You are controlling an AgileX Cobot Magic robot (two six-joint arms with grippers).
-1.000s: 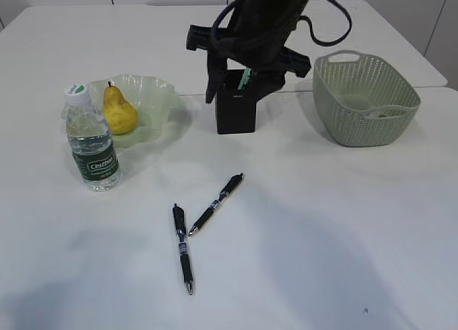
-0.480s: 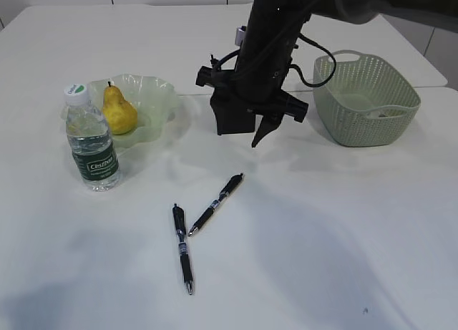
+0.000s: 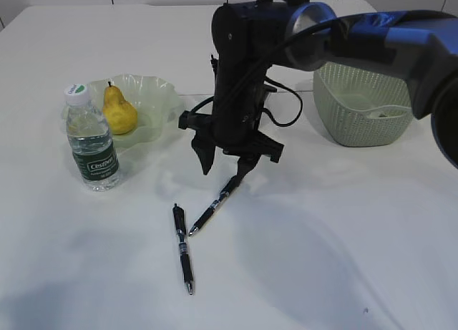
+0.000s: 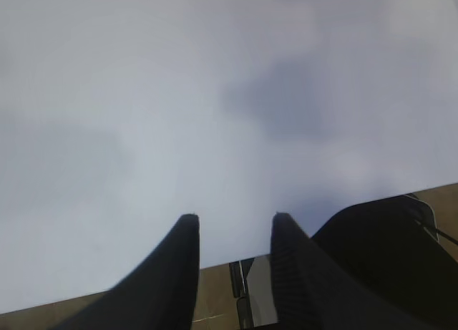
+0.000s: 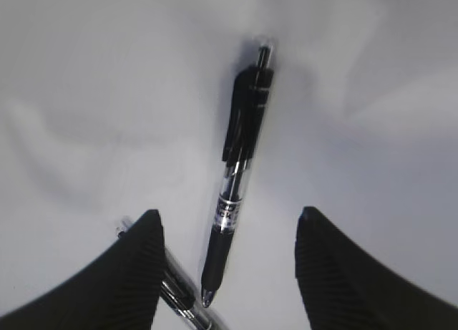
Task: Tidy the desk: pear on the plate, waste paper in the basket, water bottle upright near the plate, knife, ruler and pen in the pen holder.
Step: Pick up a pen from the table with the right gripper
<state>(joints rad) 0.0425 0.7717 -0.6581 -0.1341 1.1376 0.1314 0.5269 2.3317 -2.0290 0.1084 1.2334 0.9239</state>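
A: Mid-table, the right claw (image 3: 224,169) hangs pointing down, jaws spread wide w/ nothing between them — the upper pen (image 3: 216,204) lies just below it.

B: Wrist cam agrees?

A: Yep, that pen (image 5: 237,175) lies flat on the table (image 5: 86,72) between the two fingers (image 5: 136,273), untouched. A 2nd pen (image 3: 183,248) sits near it, its top end almost meeting the first pen's tip.

B: Left claw?

A: The left claw (image 4: 234,226) is partly spread, empty, over bare table (image 4: 179,94) — not visible in the ext. view.

B: Rest of the stuff?

A: Pear (image 3: 119,111) sits on the plate (image 3: 159,94), far left. Water bottle (image 3: 91,139) stands upright just in front of the plate. Basket (image 3: 361,101) is on the right, something pale inside, can't tell what. Pen holder is hidden behind the arm.
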